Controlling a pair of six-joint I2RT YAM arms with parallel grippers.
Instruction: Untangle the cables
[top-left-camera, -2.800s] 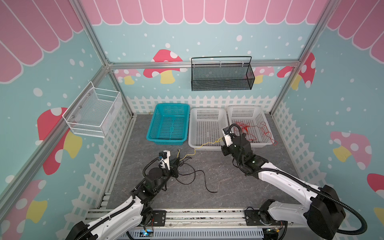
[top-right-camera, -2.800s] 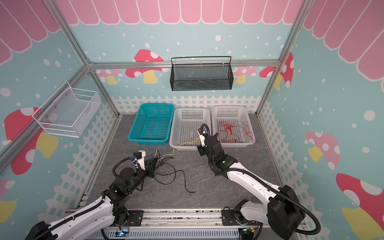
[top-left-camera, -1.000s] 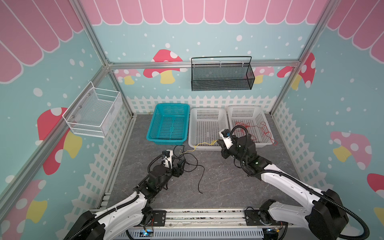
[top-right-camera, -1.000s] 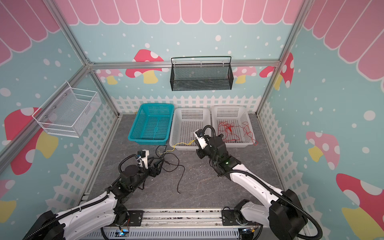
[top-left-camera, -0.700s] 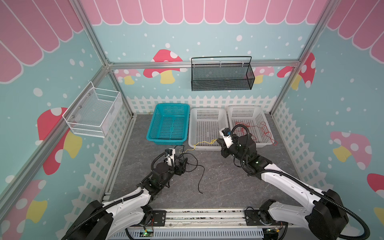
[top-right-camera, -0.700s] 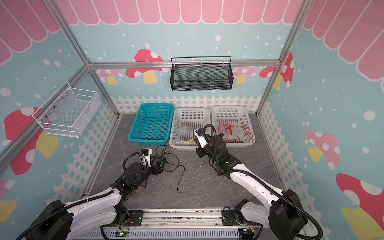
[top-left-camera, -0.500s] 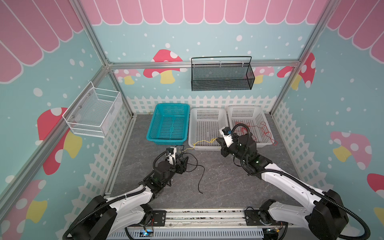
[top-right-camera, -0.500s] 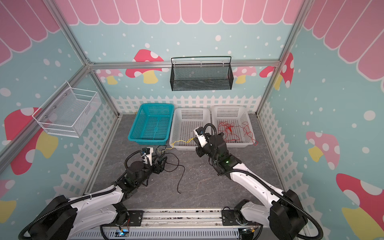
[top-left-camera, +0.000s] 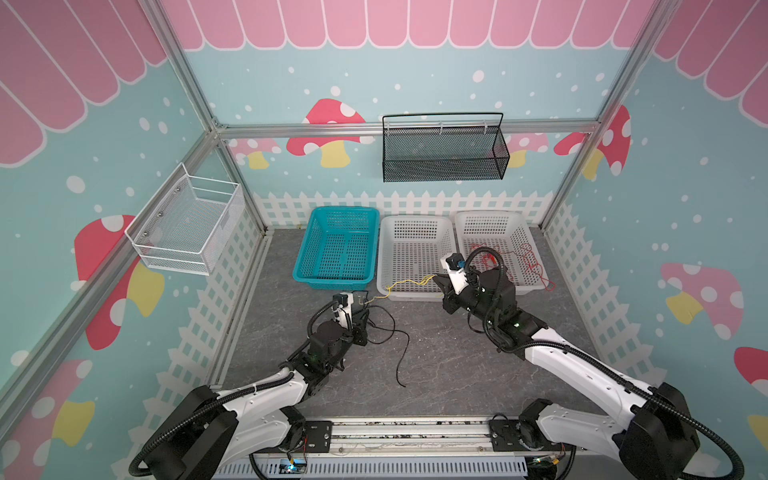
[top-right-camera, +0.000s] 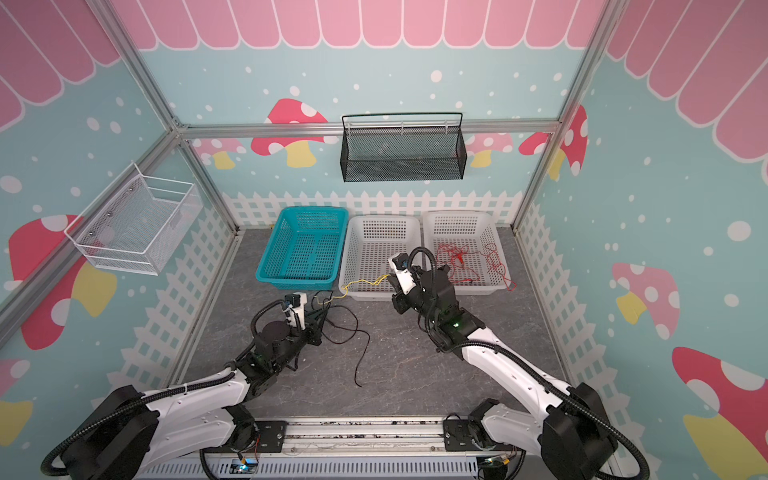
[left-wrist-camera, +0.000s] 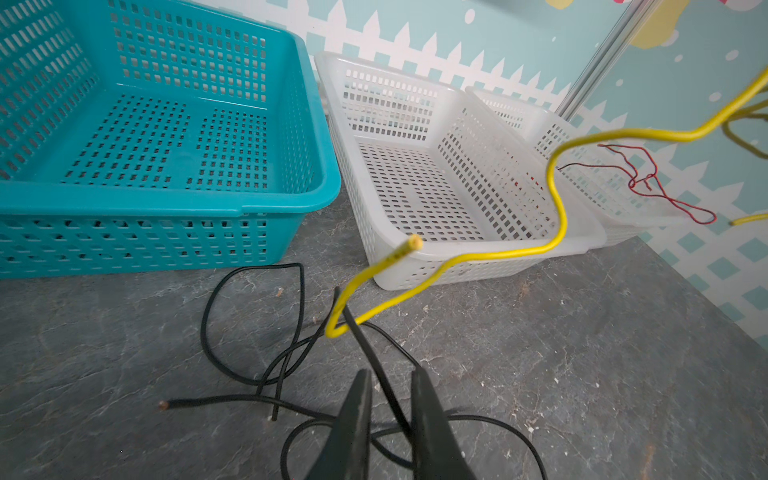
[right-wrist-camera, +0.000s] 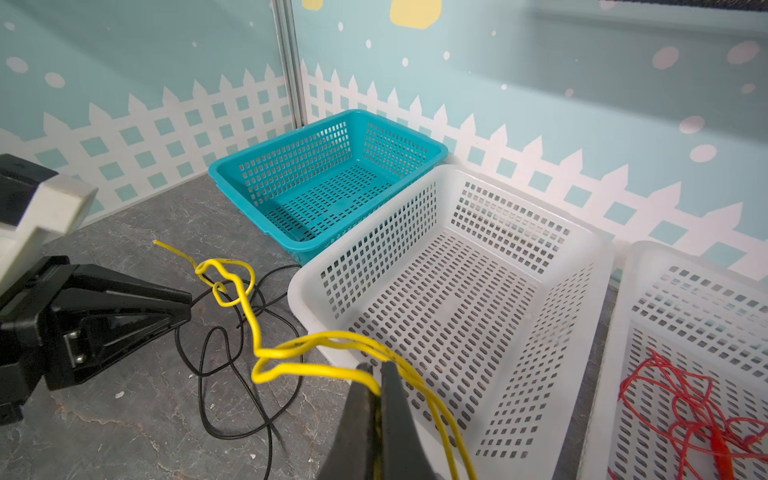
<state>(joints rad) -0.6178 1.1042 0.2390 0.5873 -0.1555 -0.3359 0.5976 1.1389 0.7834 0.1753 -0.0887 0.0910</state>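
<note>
Standing by the rig, I see the right gripper (right-wrist-camera: 374, 368) pressed together on the yellow cable (right-wrist-camera: 249, 316), holding it up just in front of the middle white basket (top-left-camera: 415, 219). From that pinch the yellow cable runs in kinks past the basket's front rim toward the left gripper (left-wrist-camera: 390, 374), and in both top views it hangs clear of the grey tabletop (top-left-camera: 449, 365). Near its far end it curls into a small loop, which the left wrist view shows hooked round a raised strand of the black cable (left-wrist-camera: 208, 316). That strand passes between the left gripper's fingers (left-wrist-camera: 357, 415), which stand a narrow gap apart, wider than the strand itself. The rest of the black cable lies in loose loops on the tabletop in front of the teal basket (top-left-camera: 337, 282), with one tail trailing toward the front rail. The red cable (top-left-camera: 528, 257) sits bunched in the right white basket (top-left-camera: 488, 214), well apart from the other two, with one loop spilling over the basket's outer front corner. The teal basket and the middle white one stand side by side, touching
</note>
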